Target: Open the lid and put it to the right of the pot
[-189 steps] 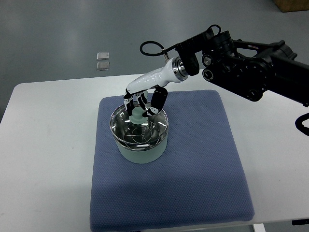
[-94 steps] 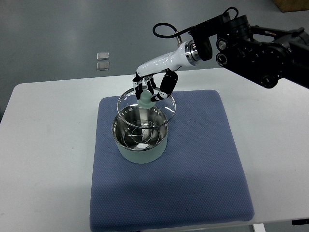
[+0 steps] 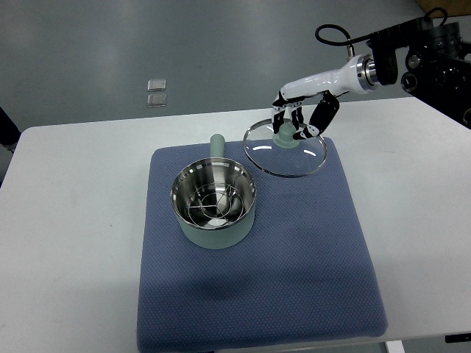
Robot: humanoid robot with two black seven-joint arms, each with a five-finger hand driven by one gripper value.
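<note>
A pale green pot with a shiny steel inside stands uncovered on the blue mat, its handle pointing to the far side. My right hand is shut on the green knob of the glass lid. It holds the lid in the air, up and to the right of the pot, over the mat's far right corner. The left arm is out of sight.
The mat lies on a white table. Two small clear squares lie on the grey floor beyond the table's far edge. My dark right arm fills the top right corner.
My right hand lifted the lid off the pot and carried it up and to the right. The pot's handle, covered before, now shows.
</note>
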